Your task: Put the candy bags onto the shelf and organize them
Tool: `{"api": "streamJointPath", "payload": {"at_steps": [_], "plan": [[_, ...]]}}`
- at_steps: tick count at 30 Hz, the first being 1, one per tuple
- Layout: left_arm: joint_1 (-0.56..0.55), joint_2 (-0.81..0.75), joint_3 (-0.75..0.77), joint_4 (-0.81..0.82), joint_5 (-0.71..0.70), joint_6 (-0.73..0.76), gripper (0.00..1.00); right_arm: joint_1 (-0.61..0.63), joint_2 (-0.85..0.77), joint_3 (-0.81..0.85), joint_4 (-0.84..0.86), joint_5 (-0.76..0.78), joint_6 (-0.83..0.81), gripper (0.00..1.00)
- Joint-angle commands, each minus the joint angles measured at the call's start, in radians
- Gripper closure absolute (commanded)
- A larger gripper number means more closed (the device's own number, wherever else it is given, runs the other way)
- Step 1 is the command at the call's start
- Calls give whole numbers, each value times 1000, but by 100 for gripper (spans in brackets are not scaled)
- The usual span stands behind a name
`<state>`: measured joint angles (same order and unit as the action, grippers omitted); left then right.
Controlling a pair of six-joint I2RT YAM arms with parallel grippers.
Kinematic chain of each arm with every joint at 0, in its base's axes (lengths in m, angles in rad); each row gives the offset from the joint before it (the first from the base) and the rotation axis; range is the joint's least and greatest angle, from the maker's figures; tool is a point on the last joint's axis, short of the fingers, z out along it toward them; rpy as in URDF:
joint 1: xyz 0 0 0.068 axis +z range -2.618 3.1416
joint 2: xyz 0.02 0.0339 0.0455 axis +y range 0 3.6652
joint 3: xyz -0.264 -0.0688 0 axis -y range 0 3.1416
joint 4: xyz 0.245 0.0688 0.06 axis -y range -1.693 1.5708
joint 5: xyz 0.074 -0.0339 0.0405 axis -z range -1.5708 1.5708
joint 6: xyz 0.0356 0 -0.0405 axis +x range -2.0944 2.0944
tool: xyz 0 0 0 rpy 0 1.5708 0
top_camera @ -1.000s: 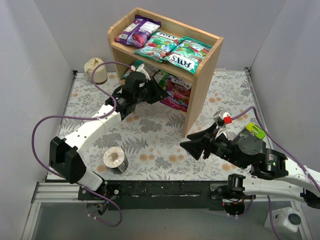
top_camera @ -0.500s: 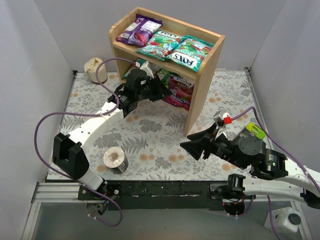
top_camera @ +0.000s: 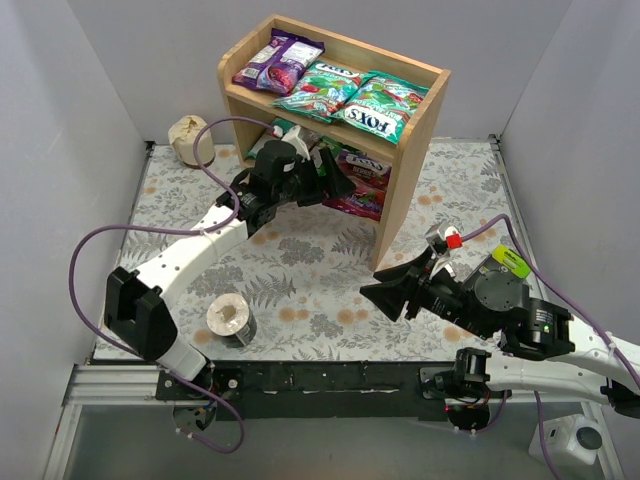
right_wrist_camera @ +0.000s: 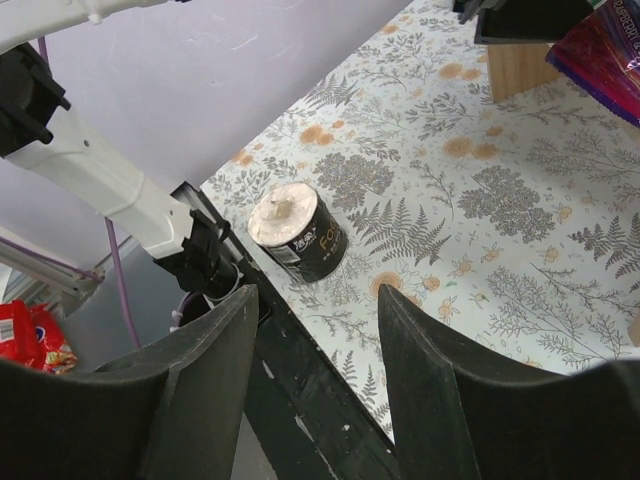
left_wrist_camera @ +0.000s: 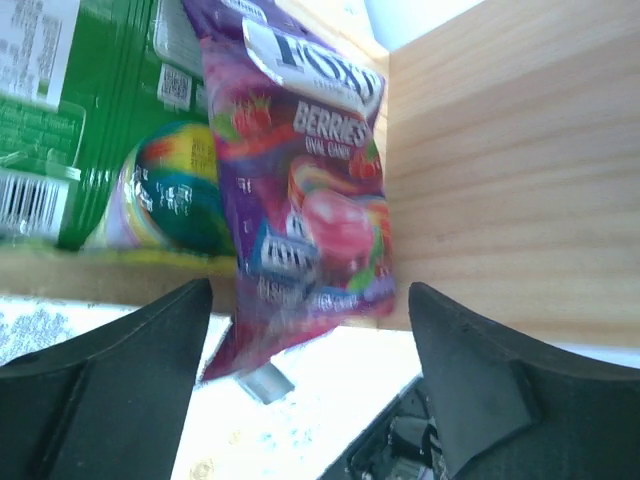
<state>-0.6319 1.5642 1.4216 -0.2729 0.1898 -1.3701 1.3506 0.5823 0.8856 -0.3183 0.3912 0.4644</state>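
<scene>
The magenta candy bag lay in the lower tier of the shelf, at its right end, just beside the right side panel. Its near end stuck out past the front edge of the tier and sagged toward the table. To its left in the same tier lay a green bag with a rainbow-coloured ball printed on it, the two bags touching or overlapping at their edges.

On the upper tier lay three more bags in a row. The purple bag was at the left. Two green-teal FOX'S bags lay to its right, the rightmost hanging a little over the front rim.

The left gripper sat right in front of the lower tier's opening, pointed at the magenta bag. Its jaws were spread wide, one finger on either side of the bag's overhanging end and neither touching it. From above, this gripper and its wrist hid much of the lower tier.

The right gripper hovered over the fern-patterned table cover near the right front corner of the shelf. It was well apart from the bags, with its jaws also spread and only the table showing between them.

A dark can with a pale top stood upright near the front left of the table. A pale roll stood at the far left, by the back wall.
</scene>
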Motion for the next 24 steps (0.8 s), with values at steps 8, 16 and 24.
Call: {"api": "streamJointPath", "payload": {"at_steps": [8, 16, 24], "plan": [[-5, -230, -65, -73, -164, -24, 14, 5, 8, 13, 33, 35, -1, 41], [-5, -263, -164, -77, -116, -61, 50, 5, 5, 21, 25, 60, -1, 42], [-5, -444, -303, -72, -240, 26, 28, 5, 31, 44, -85, 203, 40, 36]]}}
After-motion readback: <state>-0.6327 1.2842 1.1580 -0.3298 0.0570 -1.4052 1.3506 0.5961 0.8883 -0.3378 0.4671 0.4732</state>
